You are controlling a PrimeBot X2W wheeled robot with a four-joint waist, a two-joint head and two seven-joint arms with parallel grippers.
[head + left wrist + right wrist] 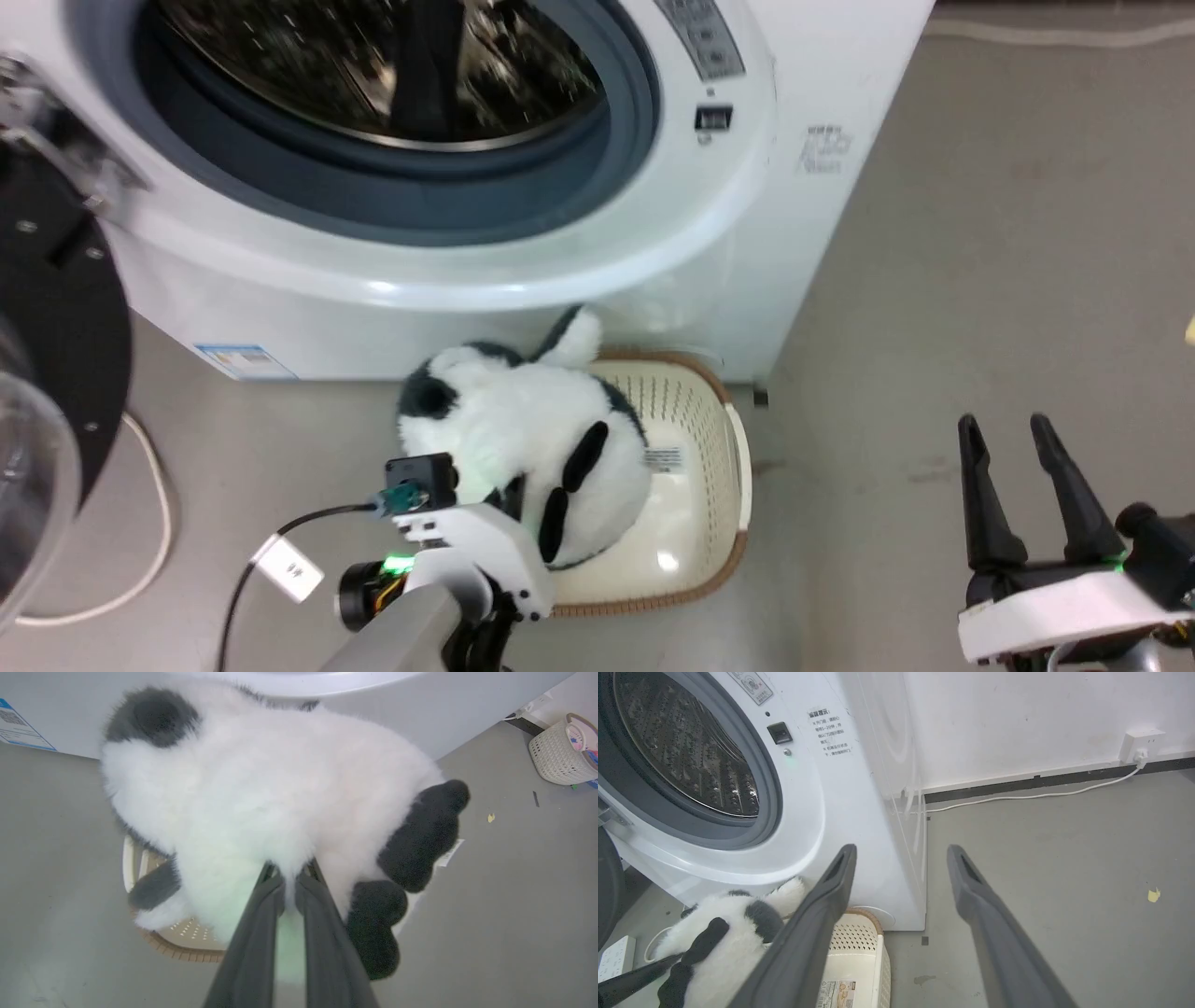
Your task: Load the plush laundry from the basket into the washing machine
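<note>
The left gripper (pixel 289 870) is clenched on the plush toy (pixel 261 788). In the left wrist view its two dark fingers (pixel 261 933) run almost together, with their tips buried in the white fur between a grey-black limb and two black paws. The right gripper (pixel 1005 427) is spread wide and holds nothing. It hangs over bare grey floor (pixel 980 233), well apart from the basket (pixel 738 448) and to its right.

The toy is over the left part of the basket, its head past the left rim and one ear close under the washing machine (pixel 653 280). Whether its underside rests on the basket's bottom I cannot tell. The basket stands on the floor just in front of the machine's lower right corner, and its right half is bare, showing a label sticker (pixel 663 457).

The head view gives the open porthole from above, with the shiny drum (pixel 373 65) inside the grey seal and the black-framed door (pixel 56 308) swung out at the left. A white power strip (pixel 289 569) lies on the floor beside the left arm. The left wrist view adds the toy's small white tag (pixel 448 854) behind a black paw, and a second pale basket (pixel 560 751) far off against the wall. The right wrist view looks between its own parted fingers at the machine's side, a wall socket (pixel 1141 744) with a white cable along the skirting, and a yellow scrap (pixel 1153 895) on the floor.
</note>
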